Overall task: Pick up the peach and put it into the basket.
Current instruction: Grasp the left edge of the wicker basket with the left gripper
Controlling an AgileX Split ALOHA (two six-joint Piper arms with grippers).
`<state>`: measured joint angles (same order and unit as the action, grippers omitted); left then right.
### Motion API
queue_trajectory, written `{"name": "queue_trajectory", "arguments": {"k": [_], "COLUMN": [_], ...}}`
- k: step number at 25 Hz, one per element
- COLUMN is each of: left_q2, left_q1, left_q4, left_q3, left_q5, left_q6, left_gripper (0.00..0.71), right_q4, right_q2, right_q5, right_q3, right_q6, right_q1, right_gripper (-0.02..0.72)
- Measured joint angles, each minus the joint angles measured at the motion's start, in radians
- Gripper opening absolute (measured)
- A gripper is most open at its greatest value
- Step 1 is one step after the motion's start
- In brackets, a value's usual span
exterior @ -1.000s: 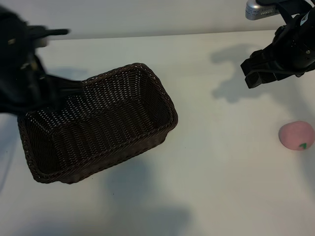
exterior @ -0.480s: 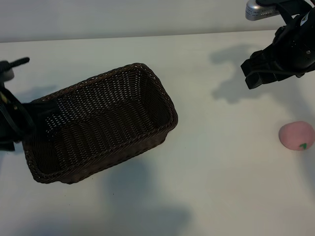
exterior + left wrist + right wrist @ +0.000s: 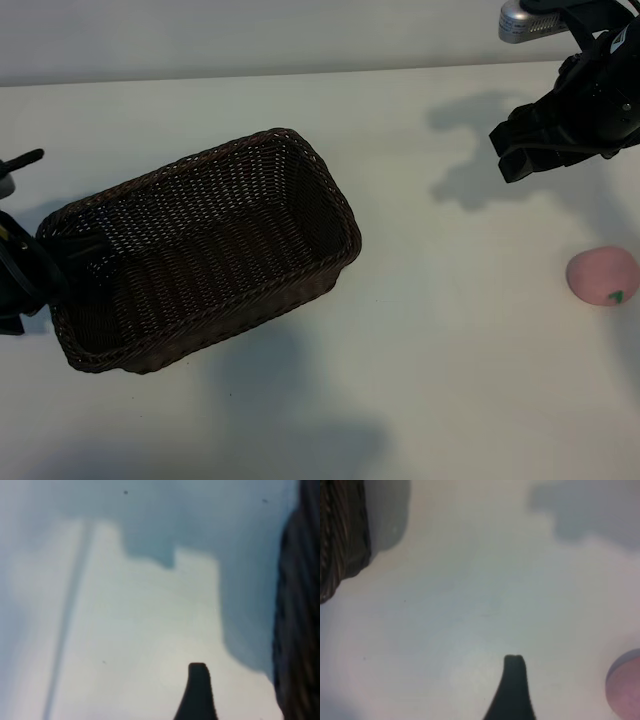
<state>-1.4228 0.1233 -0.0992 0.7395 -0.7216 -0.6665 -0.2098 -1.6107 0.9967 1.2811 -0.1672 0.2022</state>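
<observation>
Exterior view: peach [image 3: 603, 275] near the table's [image 3: 450, 350] right edge — wicker basket [image 3: 200, 250] left. Left pincer [image 3: 20, 270] beside it and right pincer [image 3: 525, 150] both gape empty.

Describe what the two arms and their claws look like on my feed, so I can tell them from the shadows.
Both arms are black. The right claw is a blocky, angular black assembly, with a silver-grey rounded housing above it and a thin black cable looping beside it. The left claw is a dark mass at the frame edge with a thin black prong. Each wrist view shows one slim black fingertip with a squared-off end.
</observation>
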Motion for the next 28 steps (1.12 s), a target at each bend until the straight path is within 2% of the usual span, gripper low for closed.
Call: {"name": "queue_trajectory", "arguments": {"k": [3,8,16,22,28], "left_q2": [-0.021,-0.075,-0.163,-0.232,-0.237], "left_q1": [-0.018,-0.02,-0.02,-0.02,-0.02], "left_q4": [0.0,0.01,0.113,0.131,0.131], "left_q3": [0.0,0.0,0.0,0.0,0.0], "left_q5": [0.025,0.087,0.18,0.193,0.206], "left_q6": [0.019,0.034,0.147,0.164,0.165], "left_gripper": [0.595,0.594,0.594,0.594,0.584], "right_q4": [0.0,0.0,0.0,-0.001,-0.002], "right_q2": [0.0,0.0,0.0,0.0,0.0], "right_q5": [0.0,0.002,0.003,0.007,0.007], "right_q3": [0.0,0.0,0.0,0.0,0.0], "right_q6": [0.0,0.0,0.0,0.0,0.0], "right_q1": [0.0,0.0,0.0,0.0,0.0], "right_gripper": [0.595,0.595,0.595,0.595,0.595]}}
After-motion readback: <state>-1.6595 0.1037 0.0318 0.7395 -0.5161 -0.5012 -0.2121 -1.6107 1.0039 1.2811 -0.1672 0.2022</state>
